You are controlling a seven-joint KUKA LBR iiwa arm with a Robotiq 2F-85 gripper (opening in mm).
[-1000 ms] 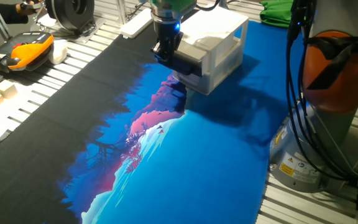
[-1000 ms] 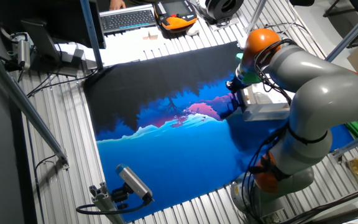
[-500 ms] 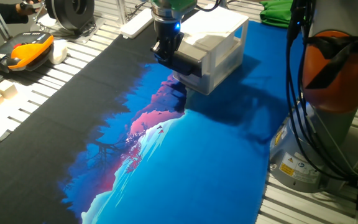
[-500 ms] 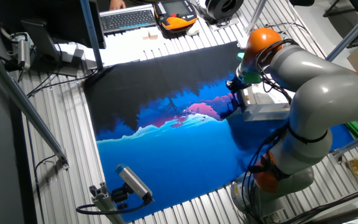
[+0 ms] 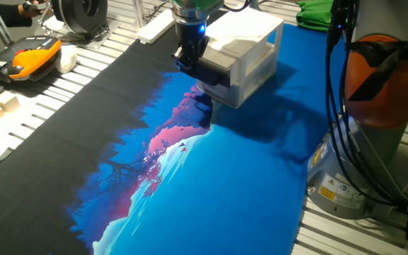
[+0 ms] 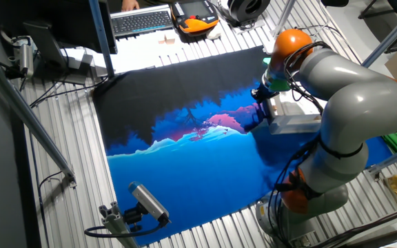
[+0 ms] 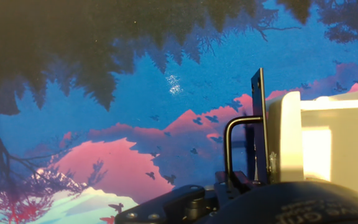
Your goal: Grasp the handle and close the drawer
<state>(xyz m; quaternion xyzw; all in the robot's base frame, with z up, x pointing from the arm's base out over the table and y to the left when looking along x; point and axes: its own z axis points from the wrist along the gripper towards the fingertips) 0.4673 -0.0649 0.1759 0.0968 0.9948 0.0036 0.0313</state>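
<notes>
Arm reaching down over the printed mat (image 5: pixel 190 177) at the white cabinet (image 5: pixel 250 53).
Gripper (image 5: pixel 188 62) sits at the handle (image 7: pixel 230 149) of the drawer (image 7: pixel 328 140); whether its fingers clamp it cannot be told.

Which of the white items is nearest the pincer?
The white cabinet, the only one on the blue mat; the pincer is at its black handle.

The KUKA arm (image 6: pixel 353 86) had bulky silver-grey rounded links with orange joint rings. Black cables (image 5: pixel 338 106) ran down beside its orange-banded base. A green ring sat above the black gripper (image 5: pixel 188 57), where a blue light glowed.
</notes>
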